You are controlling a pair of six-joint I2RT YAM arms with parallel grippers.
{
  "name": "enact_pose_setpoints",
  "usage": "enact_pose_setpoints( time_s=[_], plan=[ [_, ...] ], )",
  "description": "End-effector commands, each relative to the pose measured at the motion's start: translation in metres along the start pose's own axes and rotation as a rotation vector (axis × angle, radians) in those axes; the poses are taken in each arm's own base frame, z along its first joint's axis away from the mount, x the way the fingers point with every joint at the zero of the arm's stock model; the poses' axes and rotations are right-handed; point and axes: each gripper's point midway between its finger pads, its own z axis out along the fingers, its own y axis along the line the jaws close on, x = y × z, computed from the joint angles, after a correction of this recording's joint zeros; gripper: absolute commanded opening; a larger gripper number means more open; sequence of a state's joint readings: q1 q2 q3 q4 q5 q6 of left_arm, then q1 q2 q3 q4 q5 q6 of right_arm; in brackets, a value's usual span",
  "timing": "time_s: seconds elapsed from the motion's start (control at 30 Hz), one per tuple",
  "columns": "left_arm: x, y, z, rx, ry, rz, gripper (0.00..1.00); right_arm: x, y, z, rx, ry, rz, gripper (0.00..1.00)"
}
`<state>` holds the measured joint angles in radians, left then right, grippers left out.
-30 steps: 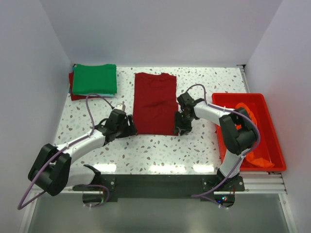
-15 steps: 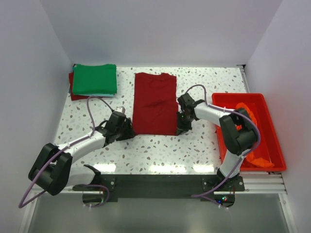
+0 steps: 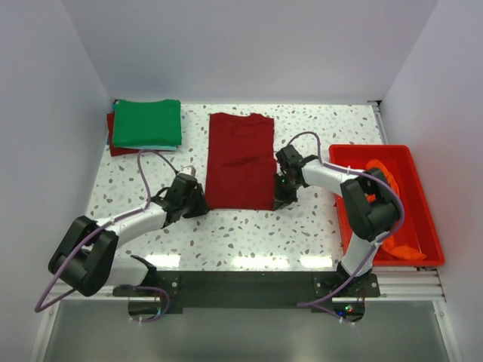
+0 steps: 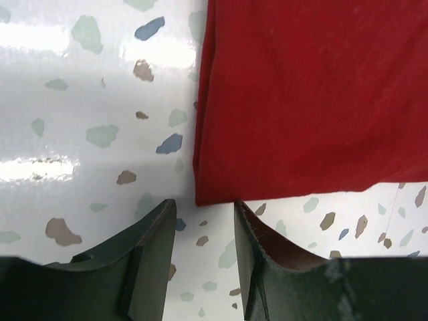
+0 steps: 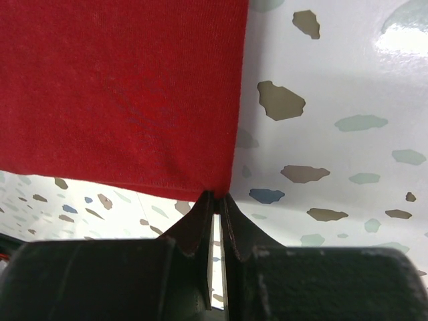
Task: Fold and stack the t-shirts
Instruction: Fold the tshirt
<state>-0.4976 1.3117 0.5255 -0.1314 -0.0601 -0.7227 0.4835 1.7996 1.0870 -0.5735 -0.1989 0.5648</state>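
The left gripper (image 4: 204, 208) has come down, so a near corner of the dark red shirt (image 3: 240, 158) now sits just ahead of its fingertips. Its jaws have narrowed, though a gap remains. The right gripper (image 5: 215, 198) has stayed put, and its jaws have pinched together on the shirt's other near corner.

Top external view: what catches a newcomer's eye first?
A dark red t-shirt lies flat at centre, the right gripper shut on its near right corner, the open left gripper at its near left one. A folded green t-shirt sits far left; a red tub holds orange cloth, right.
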Motion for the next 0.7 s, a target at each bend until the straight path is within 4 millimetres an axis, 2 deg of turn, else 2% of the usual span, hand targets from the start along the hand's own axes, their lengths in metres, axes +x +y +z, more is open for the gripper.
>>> enact_pose_setpoints(
  time_s=[0.0,0.17,0.23,0.3,0.5,0.67],
  plan=[
    [-0.011,0.000,0.010,-0.020,-0.026,-0.001,0.45,0.004,-0.008,0.012,0.024,0.013,-0.003,0.04],
    [-0.015,-0.003,0.017,-0.020,-0.021,0.015,0.43,0.005,-0.009,0.013,0.026,0.017,-0.004,0.04],
    [-0.013,-0.002,0.020,-0.029,-0.009,0.019,0.35,0.006,-0.010,0.012,0.029,0.019,-0.003,0.03],
    [-0.012,-0.001,0.020,-0.034,-0.001,0.020,0.31,0.006,-0.010,0.013,0.032,0.018,-0.004,0.03],
    [-0.005,0.004,0.013,-0.040,0.004,0.008,0.29,0.008,-0.013,0.012,0.043,0.019,-0.002,0.02],
    [0.004,0.008,0.014,-0.023,0.007,0.006,0.10,0.008,-0.014,0.013,0.050,0.023,-0.004,0.00]
  ],
)
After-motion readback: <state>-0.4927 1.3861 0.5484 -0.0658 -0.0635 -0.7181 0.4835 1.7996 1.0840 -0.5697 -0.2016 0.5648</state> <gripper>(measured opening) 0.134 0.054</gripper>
